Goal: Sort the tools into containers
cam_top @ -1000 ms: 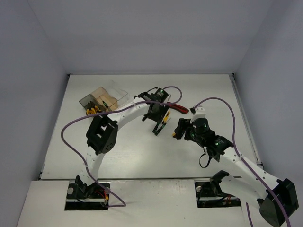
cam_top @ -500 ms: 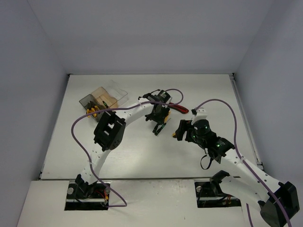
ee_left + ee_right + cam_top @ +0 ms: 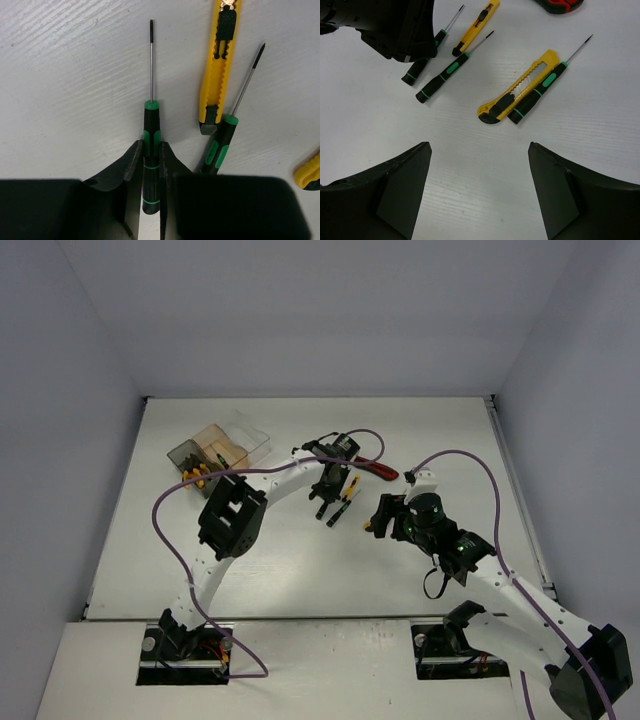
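Note:
My left gripper is shut on the handle of a black-green screwdriver that lies on the white table, shaft pointing away. Beside it lie a second black-green screwdriver and a slim yellow utility knife. My right gripper hangs open over bare table, just short of another yellow utility knife and a screwdriver lying against it. The red-black utility knife lies further back. The containers stand at the back left, with yellow-handled pliers at their near end.
The left arm arches across the table's middle towards the tools. Purple cables loop over both arms. The right arm reaches in from the near right. Grey walls close the table on three sides.
My left gripper has closed on the black-green screwdriver's handle; it was open around it before. The right arm shifted slightly, its gripper still open.

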### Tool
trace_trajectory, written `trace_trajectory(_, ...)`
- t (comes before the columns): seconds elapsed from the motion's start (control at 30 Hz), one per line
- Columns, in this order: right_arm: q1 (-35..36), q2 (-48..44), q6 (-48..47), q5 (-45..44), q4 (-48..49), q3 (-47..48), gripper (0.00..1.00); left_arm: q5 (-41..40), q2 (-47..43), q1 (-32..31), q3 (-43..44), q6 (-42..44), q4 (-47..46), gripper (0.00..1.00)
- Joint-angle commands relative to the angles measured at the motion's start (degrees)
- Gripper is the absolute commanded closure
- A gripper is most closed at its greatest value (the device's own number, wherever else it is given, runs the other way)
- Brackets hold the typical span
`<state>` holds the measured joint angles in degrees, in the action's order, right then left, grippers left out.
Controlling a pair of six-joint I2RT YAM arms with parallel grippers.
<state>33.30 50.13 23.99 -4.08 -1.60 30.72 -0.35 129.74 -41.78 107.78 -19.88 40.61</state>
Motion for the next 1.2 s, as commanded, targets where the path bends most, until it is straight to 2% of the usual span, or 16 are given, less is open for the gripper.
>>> trace_trajectory(0.0,-0.4,-0.5,0.4,-1.3,1.9,0.3,0.24,-2.3,-4.4,1.1,-1.3,-1.5,0.0,0.99)
trace_trajectory(0.17,-0.4,-0.3,0.5,-1.0,1.9,0.4,0.24,-3.1,-8.5,2.8,-3.9,-3.2,-0.1,1.0)
trace_trajectory(0.3,-0.5,-0.9,0.4,-1.1,1.8,0.2,0.24,-7.2,-16.8,4.9,-7.1,-6.1,0.0,1.0)
trace_trajectory(0.43,-0.5,-0.5,0.3,-0.9,1.9,0.3,0.24,-9.8,-25.0,12.1,-10.1,-10.9,0.0,1.0)
trace_trajectory(0.57,-0.5,-0.2,0.2,-0.6,1.9,0.4,0.24,-10.6,-27.9,19.3,-11.5,-14.2,0.0,1.0)
trace_trajectory(0.67,-0.6,-0.3,0.2,-0.8,1.9,0.3,0.24,-9.1,-27.6,26.7,-10.2,-17.2,-0.1,1.0)
trace_trajectory(0.8,-0.6,-0.4,0.2,-0.7,1.9,0.3,0.24,-6.3,-23.9,31.8,-7.4,-20.3,0.0,1.0)
trace_trajectory(1.0,-0.6,-1.0,0.0,-0.4,1.9,0.1,0.24,-1.1,-17.7,35.8,-3.8,-24.6,-0.7,1.0)
trace_trajectory(1.17,-0.7,-1.3,0.1,-0.2,1.9,0.0,0.24,-2.2,-15.5,36.3,-2.6,-27.7,-0.8,0.93)
